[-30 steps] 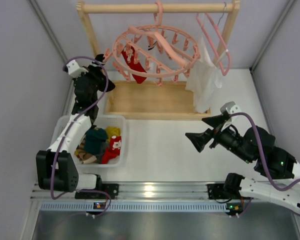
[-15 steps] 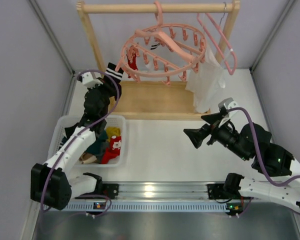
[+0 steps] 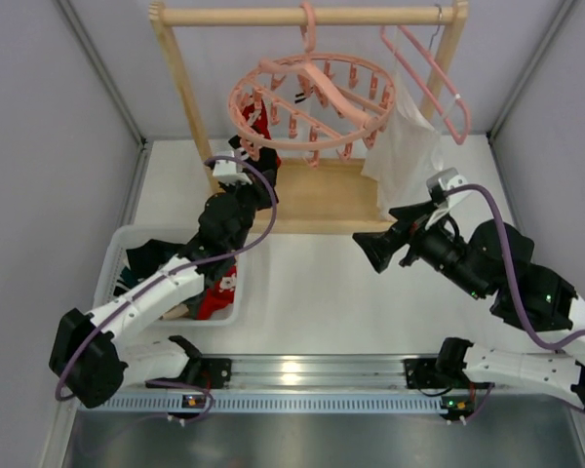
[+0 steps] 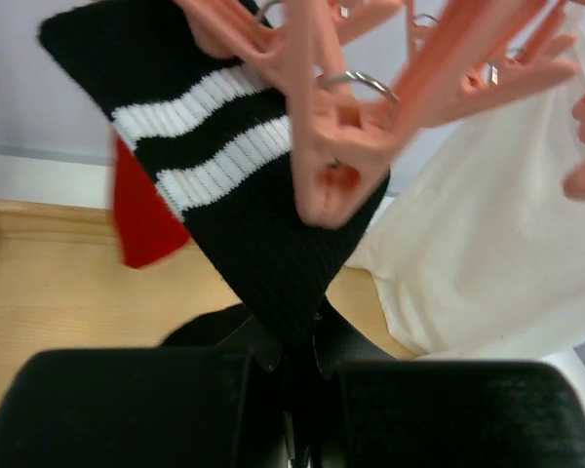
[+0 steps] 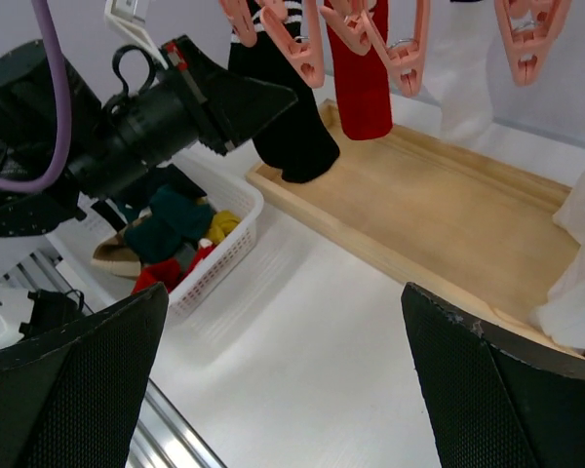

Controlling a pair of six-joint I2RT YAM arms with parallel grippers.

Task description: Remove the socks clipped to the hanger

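Up at the far edge of the table (image 3: 312, 292), the pink drying ring (image 3: 312, 97) hangs by its hook from the rail of a wooden rack (image 3: 312, 16), roughly level. Two socks hang from clips on its left side: a black sock with white cuff stripes (image 4: 263, 244) and, just behind it, a red sock (image 4: 141, 210). The left pincer (image 4: 300, 363) is clamped tight on the lower end of the black sock, while a pink clip (image 4: 322, 156) bites the sock above its stripes, so it spans between the two. The right pincer (image 5: 285, 292) hovers over the middle of the table, jaws spread wide with nothing between them, facing the rack's wooden base (image 5: 439, 224). A white cloth bag (image 3: 405, 146) hangs to the right of the ring, beside a plain pink clothes hanger (image 3: 439, 88) on the same rail. Near the left edge of the table sits a white basket (image 5: 236, 226) holding other socks, among them a red one with white marks (image 3: 222, 285), a dark teal one (image 5: 175, 219) and a yellow one (image 5: 219, 226).
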